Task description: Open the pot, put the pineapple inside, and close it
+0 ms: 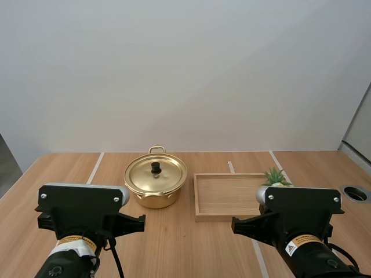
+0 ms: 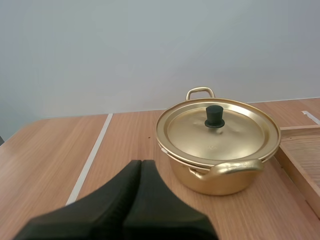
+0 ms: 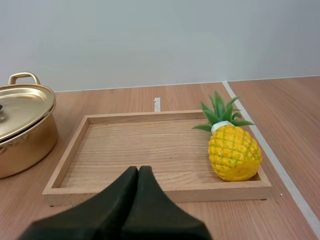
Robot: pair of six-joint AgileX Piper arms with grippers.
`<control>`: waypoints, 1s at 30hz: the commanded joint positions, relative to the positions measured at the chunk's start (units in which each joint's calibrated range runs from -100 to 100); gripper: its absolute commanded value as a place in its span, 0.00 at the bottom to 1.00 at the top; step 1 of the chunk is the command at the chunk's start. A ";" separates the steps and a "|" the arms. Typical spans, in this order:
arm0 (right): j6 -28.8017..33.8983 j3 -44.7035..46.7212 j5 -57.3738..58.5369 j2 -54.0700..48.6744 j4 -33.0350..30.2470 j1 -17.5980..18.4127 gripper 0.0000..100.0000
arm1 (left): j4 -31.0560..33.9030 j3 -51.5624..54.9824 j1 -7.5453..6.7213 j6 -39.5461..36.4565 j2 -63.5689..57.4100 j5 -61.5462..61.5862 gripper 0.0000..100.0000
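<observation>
The two black fingers of my left gripper (image 2: 141, 163) lie pressed together into one dark wedge, holding nothing, low over the light wooden table (image 2: 45, 150) and aimed toward the round golden metal pot (image 2: 220, 172). Its shallow golden lid (image 2: 195, 132), topped by a small black knob (image 2: 214, 116), sits closed on the rim. The pot's two looped handles show, one on the side nearer the gripper and one on the far side. The fingers of my right gripper (image 3: 138, 169) are likewise shut flat against each other with nothing between them, just short of the near rim of the rectangular light wooden tray (image 3: 150, 191). The yellow toy pineapple with a green leafy crown (image 3: 234, 152) lies tilted inside the tray at its right end, close to the near wall, crown pointing away from the gripper. The pot stands on the table just left of the tray, apart from it
</observation>
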 commanded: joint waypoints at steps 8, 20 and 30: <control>0.11 0.00 -1.64 0.26 0.13 0.07 0.00 | -0.41 0.08 -0.12 -0.20 -0.49 -1.14 0.00; 0.11 0.00 -1.64 0.26 0.13 0.07 0.00 | -0.41 0.08 -0.12 -0.20 -0.49 -1.14 0.00; 0.11 0.00 -1.84 0.25 2.68 0.07 0.00 | -2.04 0.08 -0.12 -0.30 -0.49 -2.91 0.00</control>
